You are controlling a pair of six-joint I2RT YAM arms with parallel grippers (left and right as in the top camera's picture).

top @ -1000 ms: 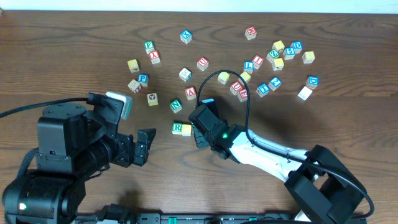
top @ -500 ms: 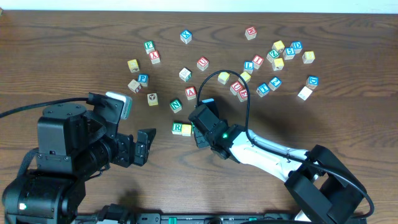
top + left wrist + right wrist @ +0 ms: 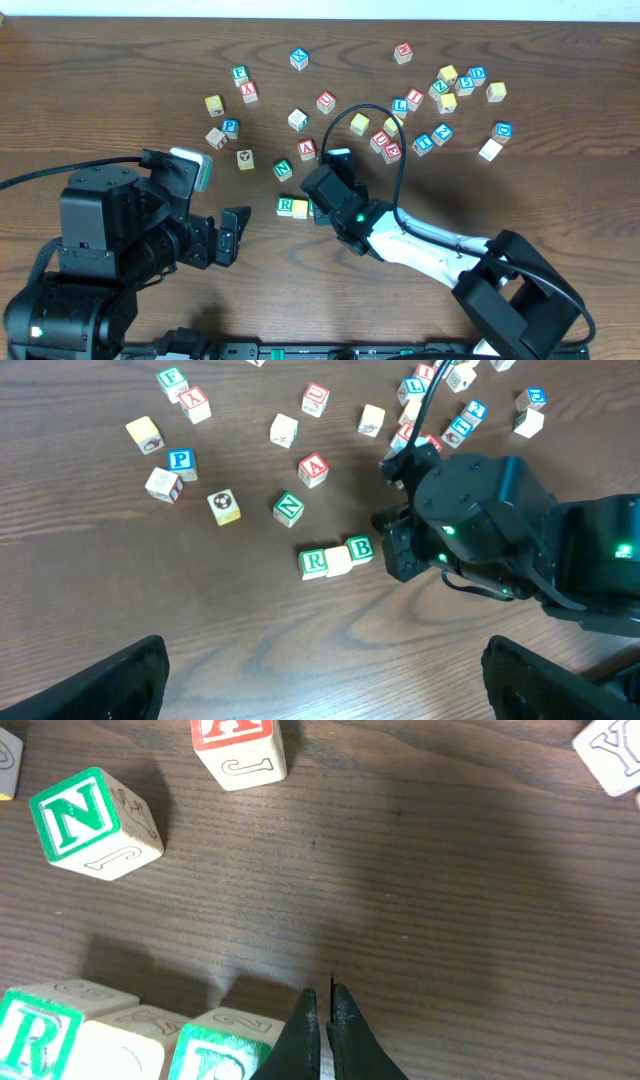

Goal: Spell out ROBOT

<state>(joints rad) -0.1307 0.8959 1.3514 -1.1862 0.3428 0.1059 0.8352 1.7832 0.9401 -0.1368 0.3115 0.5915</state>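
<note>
Nearest: left pincer [image 3: 325, 660] released, jaws spread wide with nothing between them, hanging over bare desk [image 3: 230, 650] short of the cubes.

Right pincer [image 3: 322, 1018] clenched, tips pressed together on nothing. It sits low over the desk, just beside the B cube [image 3: 225, 1055].

Row on the desk, left to right in the left wrist view: R cube [image 3: 314, 562], yellow-faced cube [image 3: 338, 560], B cube. All three touch; the B end angles slightly away.

Just beyond: green N cube [image 3: 289, 509], turned askew, apart from the row. Red A cube [image 3: 313, 469] lies farther back.

Second yellow-faced cube [image 3: 359, 124] lies inside the loop of the right arm's cable [image 3: 401, 180].

Far right: loose cluster of cubes [image 3: 450, 85], well apart from the row. Most letters there seem too small to read for sure.
</note>
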